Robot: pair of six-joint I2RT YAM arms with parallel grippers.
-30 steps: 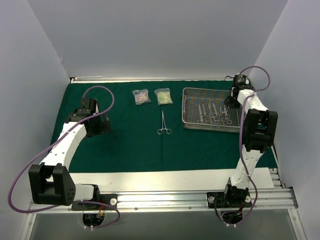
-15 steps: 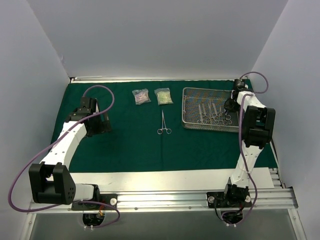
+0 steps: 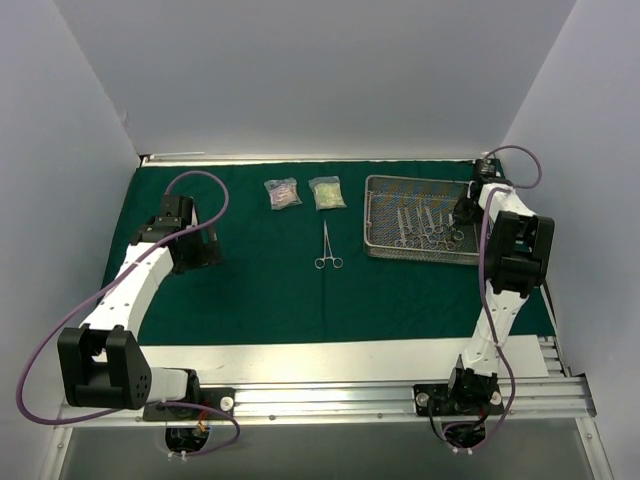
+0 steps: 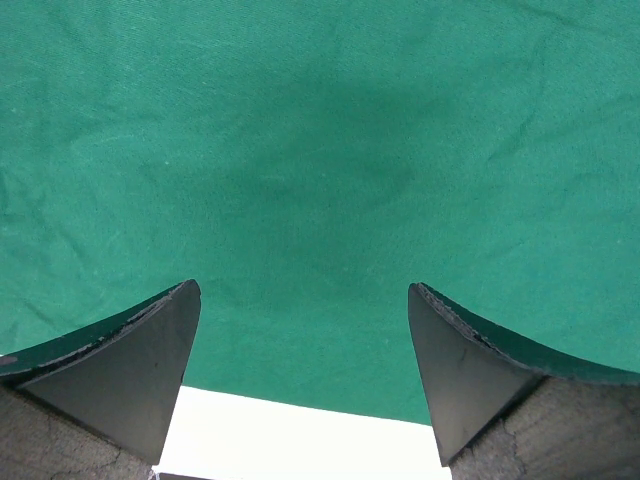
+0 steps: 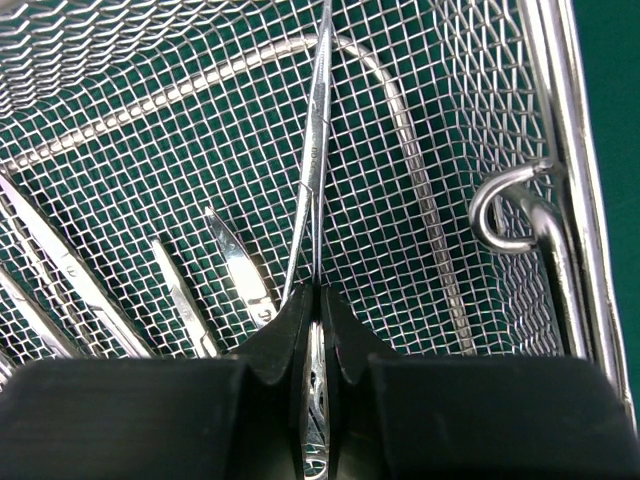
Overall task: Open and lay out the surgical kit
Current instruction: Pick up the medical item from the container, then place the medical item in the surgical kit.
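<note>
Found the dark green cloth wrap spread flat over the table, with a white strip of it bare along the near edge. Saw the left gripper poised over bare cloth at the left side, fingers spread wide and holding nothing, well apart from every piece of the kit. Noted one lone instrument lying on the cloth near the middle, ring handles toward the near side, tip pointing far, well apart from both grippers. Farther right, found the wire-mesh tray resting on the cloth, with the other steel instruments lying inside it, roughly side by side. Caught the right gripper down inside the tray at its right end, near the right wall, pinched tight on a slim clamped instrument, with its shaft running from between the pads toward the far side above the mesh. Could not judge it as lifted off the mesh or touching it. At the far side, left of the tray, spotted two small clear packets side by side on the cloth, the left one pinkish, the right one yellowish, well apart from both grippers.
</note>
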